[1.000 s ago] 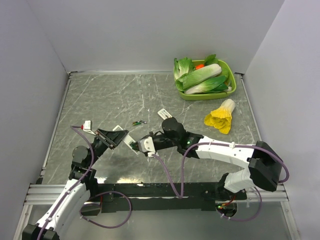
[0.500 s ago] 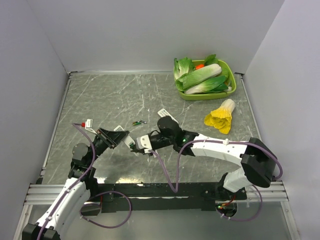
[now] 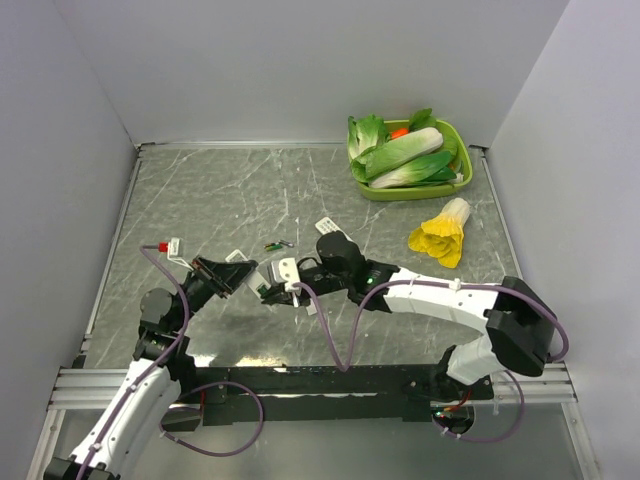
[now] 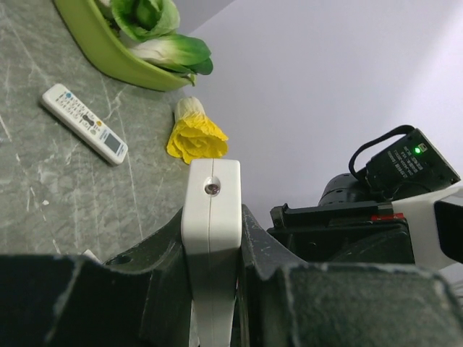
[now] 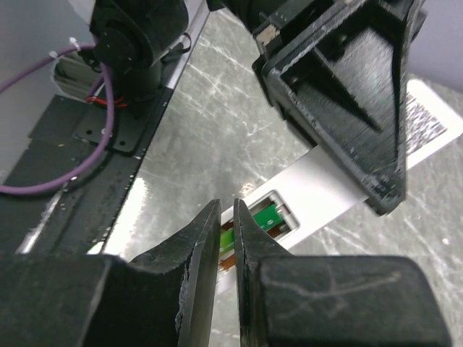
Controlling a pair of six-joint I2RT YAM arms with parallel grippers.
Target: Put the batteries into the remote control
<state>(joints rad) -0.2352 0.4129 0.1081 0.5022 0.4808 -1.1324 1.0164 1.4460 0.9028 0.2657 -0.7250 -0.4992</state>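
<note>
Grey marbled tabletop (image 3: 220, 190), white walls (image 3: 300, 70)

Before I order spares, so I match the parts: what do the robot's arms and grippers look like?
The left arm and right arm have white shells over black joints, each trailing a purple cable. The left gripper and right gripper are black and blocky, with tapered fingers. A green light glows on a black box at the right wrist.

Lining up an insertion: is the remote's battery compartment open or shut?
Open: right wrist view shows the remote control with its compartment uncovered.
</note>
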